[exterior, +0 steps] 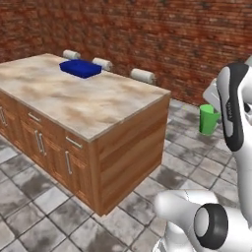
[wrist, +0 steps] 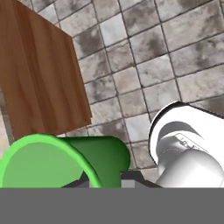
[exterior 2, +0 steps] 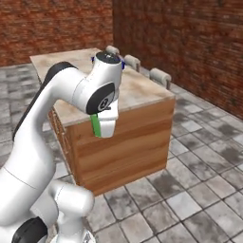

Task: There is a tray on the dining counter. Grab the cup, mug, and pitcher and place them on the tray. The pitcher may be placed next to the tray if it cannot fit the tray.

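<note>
One green cup (exterior: 208, 119) hangs in the gripper (wrist: 107, 181), carried in the air above the tiled floor (exterior: 44, 206), off the near right corner of the table (exterior: 78, 106). In the hand view the cup's open mouth and green wall sit right at the bottom, with the jaws nearly shut on its rim or wall; the exact contact is hidden under the cup itself. No handle shows on it, so I take it for the tumbler and not the mug, though its far side cannot be checked.

The deep-blue tray (exterior: 80, 68) lies toward the far edge of the table, nearer the far left corner than the right, just in front of the pale stools (exterior: 142, 75) that line that far side. From the gripper it lies ahead and to the left, across most of the marbled top and well apart from the cup. Its long side seems to run roughly along the table's far edge.

The coming move therefore turns on that diagonal: the cup has to be lifted clear of the table's near right corner, then carried across the top toward the far edge. As I judge it, the reach looks long from where the base stands, so the base may need to close in first. The corner edge is the thing to avoid clipping on the way up.
</note>
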